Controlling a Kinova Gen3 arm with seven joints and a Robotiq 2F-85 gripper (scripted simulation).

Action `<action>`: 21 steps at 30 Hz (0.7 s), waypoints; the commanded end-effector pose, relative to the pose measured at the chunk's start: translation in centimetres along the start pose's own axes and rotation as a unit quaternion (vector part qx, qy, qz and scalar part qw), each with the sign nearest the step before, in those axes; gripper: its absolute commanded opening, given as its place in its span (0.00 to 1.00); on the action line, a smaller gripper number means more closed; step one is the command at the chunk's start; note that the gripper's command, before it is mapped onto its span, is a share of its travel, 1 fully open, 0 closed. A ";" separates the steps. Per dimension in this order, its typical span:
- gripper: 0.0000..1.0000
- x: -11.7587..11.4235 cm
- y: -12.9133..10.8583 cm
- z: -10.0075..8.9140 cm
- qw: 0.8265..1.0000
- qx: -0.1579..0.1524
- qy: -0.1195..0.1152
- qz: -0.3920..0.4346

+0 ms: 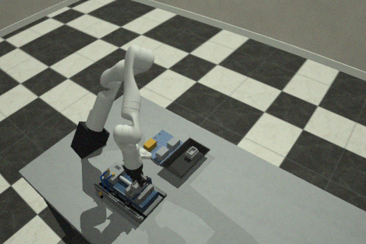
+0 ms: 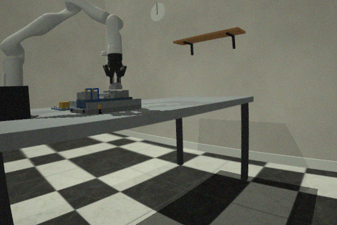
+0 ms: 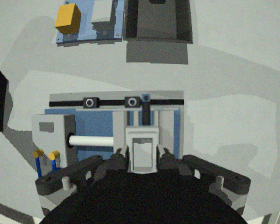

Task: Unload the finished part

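Observation:
The finished part [image 3: 143,150], a light grey block with a pocket on top, is between my gripper's fingers. My gripper [image 3: 142,151] is shut on it and points straight down over the vise [image 1: 132,192]. In the side view the part [image 2: 115,85] hangs just above the vise jaws [image 2: 109,94]. The black outfeed tray lies beyond the vise, with one finished part [image 1: 192,152] in its far half.
A blue infeed plate [image 1: 162,145] beside the tray carries a yellow block [image 1: 150,144] and two grey blocks [image 1: 168,148]. The vise has a white handle bar [image 3: 90,141] and blue posts [image 1: 106,178] on its left. The arm's black base [image 1: 89,139] stands at the table's back left.

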State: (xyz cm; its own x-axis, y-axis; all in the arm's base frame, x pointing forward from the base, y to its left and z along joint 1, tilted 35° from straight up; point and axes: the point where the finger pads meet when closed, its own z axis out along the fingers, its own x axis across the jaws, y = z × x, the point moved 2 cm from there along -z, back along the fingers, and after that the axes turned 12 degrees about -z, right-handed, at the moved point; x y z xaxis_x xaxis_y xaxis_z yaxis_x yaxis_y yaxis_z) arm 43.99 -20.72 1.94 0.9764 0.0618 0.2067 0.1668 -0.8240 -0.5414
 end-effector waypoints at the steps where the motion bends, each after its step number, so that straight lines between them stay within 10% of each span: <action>1: 0.00 0.2 0.1 -0.5 1.000 -0.003 0.003 -0.001; 21: 0.00 0.1 0.1 -2.5 1.000 -0.003 0.003 0.000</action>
State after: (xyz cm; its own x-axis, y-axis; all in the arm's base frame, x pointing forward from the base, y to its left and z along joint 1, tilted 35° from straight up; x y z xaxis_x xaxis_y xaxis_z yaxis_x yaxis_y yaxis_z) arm 43.79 -22.05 3.79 0.9758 0.0605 0.2101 0.1671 -0.8261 -0.5382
